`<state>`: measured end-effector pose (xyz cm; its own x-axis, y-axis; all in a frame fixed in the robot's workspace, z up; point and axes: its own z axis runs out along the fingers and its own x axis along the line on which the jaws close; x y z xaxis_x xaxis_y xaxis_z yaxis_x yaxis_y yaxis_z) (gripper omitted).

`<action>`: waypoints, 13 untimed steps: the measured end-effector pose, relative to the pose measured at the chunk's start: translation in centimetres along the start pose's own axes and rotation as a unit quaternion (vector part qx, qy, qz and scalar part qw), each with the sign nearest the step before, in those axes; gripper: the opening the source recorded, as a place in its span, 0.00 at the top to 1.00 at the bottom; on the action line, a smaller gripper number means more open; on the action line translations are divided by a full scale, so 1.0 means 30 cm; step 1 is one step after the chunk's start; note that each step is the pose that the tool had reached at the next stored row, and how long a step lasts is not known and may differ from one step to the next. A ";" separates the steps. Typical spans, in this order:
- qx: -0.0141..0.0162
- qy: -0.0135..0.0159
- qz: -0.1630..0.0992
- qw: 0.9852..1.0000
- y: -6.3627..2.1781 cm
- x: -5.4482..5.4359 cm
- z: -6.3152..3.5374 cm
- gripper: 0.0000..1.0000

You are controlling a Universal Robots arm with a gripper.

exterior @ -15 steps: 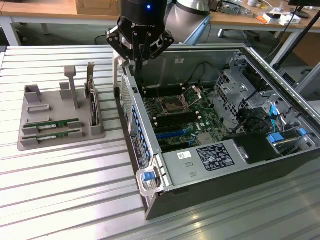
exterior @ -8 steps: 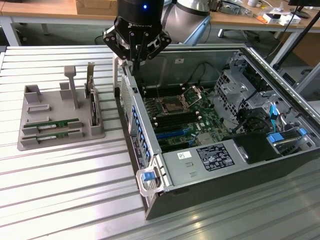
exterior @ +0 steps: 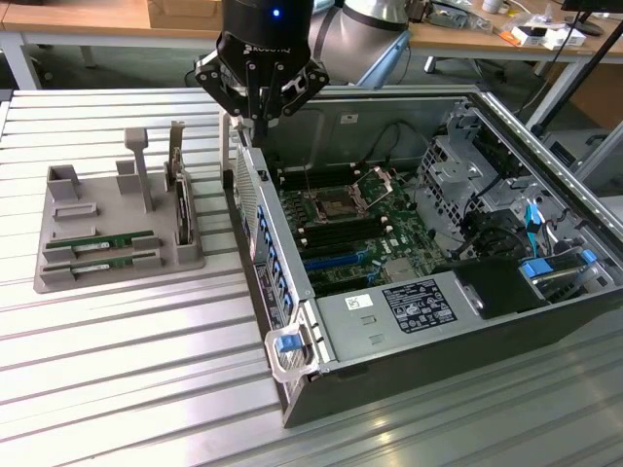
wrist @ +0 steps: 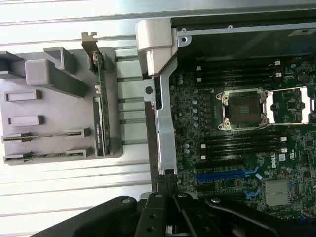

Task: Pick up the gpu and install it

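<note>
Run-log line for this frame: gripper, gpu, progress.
gripper: fingers shut, nothing held | position: over rear wall of case | gpu: in holder, untouched | install: not done

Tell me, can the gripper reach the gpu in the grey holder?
Probably yes: the gpu lies uncovered in the grey holder, open from above; the shut gripper hangs over the case edge.

Silvery arm (exterior: pixel 375 24) carries black linked fingers (wrist: pixel 162 183), white lettering, blue light.

A ribbed metal table (exterior: pixel 117 389) carries a grey holder (exterior: pixel 51 248) and an open computer case (exterior: pixel 438 362), seemingly just apart.
</note>
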<state>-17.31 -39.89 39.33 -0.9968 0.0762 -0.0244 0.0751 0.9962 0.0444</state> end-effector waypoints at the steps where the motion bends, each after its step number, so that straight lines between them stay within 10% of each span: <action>1: 0.000 0.000 0.000 1.000 0.000 0.002 0.000 0.90; 13: 0.000 0.000 0.000 1.000 -0.002 0.023 -0.001 0.90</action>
<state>-17.99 -39.89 39.32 -0.9968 0.0762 -0.0245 0.0751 0.9962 0.0444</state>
